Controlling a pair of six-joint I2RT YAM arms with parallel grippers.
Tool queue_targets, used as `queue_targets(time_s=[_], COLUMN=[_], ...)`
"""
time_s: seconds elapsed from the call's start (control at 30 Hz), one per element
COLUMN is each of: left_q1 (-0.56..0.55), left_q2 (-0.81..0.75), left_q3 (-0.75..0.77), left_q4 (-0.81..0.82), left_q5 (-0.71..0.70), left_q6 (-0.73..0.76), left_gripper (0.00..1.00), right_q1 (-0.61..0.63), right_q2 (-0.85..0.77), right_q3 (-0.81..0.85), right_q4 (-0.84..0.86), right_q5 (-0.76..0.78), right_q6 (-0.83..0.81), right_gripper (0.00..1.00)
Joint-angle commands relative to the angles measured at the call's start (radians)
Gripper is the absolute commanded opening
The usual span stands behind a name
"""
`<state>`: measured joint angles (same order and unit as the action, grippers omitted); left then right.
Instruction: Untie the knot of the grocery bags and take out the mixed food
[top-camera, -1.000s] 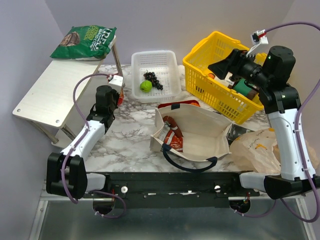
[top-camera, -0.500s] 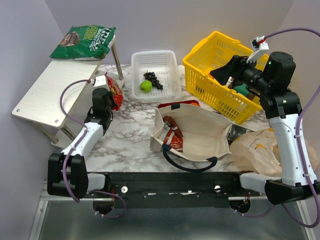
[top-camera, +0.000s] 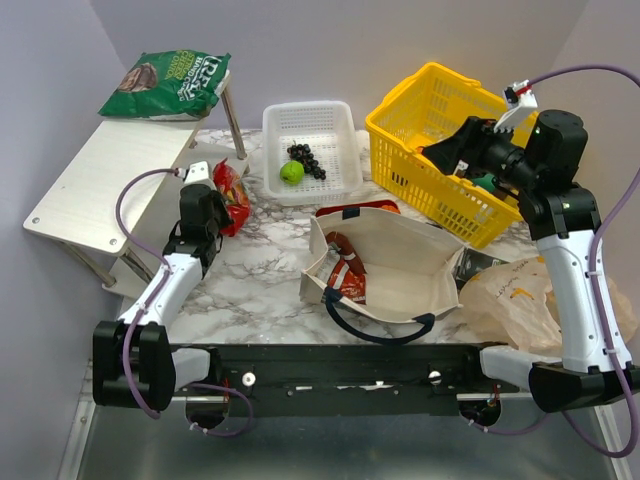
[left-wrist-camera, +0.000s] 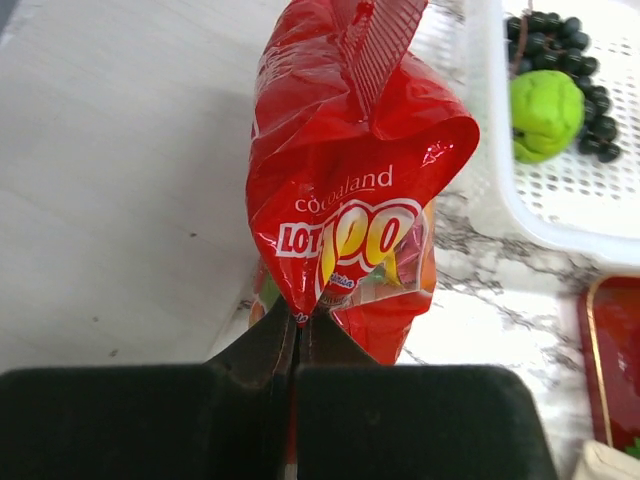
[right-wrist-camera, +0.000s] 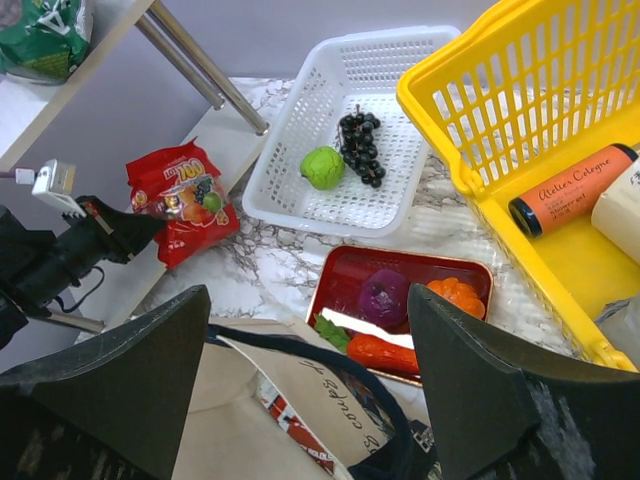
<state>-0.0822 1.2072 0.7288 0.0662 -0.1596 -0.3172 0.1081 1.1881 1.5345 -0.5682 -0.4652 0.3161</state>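
Observation:
My left gripper (left-wrist-camera: 297, 318) is shut on the bottom edge of a red snack packet (left-wrist-camera: 350, 200), which is in the air by the white shelf (top-camera: 110, 180); in the top view the same packet (top-camera: 232, 193) shows there. The right gripper (right-wrist-camera: 308, 295) hangs open and empty high over the yellow basket (top-camera: 400, 125). The canvas tote (top-camera: 400, 262) lies open at centre with another red packet (top-camera: 345, 278) inside. The thin plastic bag (top-camera: 515, 295) lies crumpled at the right; its knot cannot be made out. Onion (right-wrist-camera: 383, 297), orange (right-wrist-camera: 455, 297) and carrot (right-wrist-camera: 375, 352) lie on a red tray.
A white basket (top-camera: 275, 130) holds the green apple (right-wrist-camera: 322, 167) and grapes (right-wrist-camera: 360, 148). A green snack bag (top-camera: 170, 85) lies on the upper shelf. The yellow basket holds an orange tube (right-wrist-camera: 570, 190) and other packs.
The left arm has drawn back a little toward the near left with the red packet, which now shows more fully. The right gripper has shifted slightly right over the yellow basket.

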Motion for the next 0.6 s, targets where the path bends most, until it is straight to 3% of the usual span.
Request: queue_targets(time_s=[0.0,0.07,0.27,0.4,0.43,0.5,0.53,0.57], left_q1=[0.027,0.027,0.038,0.038,0.036,0.036,0.036,0.036], left_q2=[-0.034,-0.040,-0.077,-0.089,-0.093,-0.113,-0.136,-0.146], left_q3=[0.000,-0.012,-0.031,-0.083,-0.091,-0.109,-0.112,-0.112], left_q4=[0.098,0.124,0.028,-0.064,-0.156,-0.238,-0.308,-0.342], left_q5=[0.268,0.353,0.403,0.463,0.445,0.335,0.303,0.266], left_q6=[-0.057,-0.060,-0.146,-0.209,-0.217,-0.215,-0.212,-0.209], left_gripper=[0.00,0.00,0.00,0.00,0.02,0.17,0.33,0.42], right_q1=[-0.011,-0.013,-0.024,-0.024,-0.025,-0.027,-0.027,-0.027], right_q2=[-0.012,-0.016,-0.021,-0.018,-0.018,-0.015,-0.013,-0.012], right_q3=[-0.013,-0.016,-0.020,-0.022,-0.022,-0.022,-0.022,-0.025], right_q4=[0.028,0.028,0.021,0.019,0.019,0.019,0.019,0.021], right_q5=[-0.021,-0.021,-0.023,-0.024,-0.024,-0.030,-0.032,-0.033], right_q6=[0.011,0.012,0.011,0.011,0.011,0.014,0.014,0.015], right_gripper=[0.88,0.88,0.88,0.88,0.88,0.88,0.88,0.88])
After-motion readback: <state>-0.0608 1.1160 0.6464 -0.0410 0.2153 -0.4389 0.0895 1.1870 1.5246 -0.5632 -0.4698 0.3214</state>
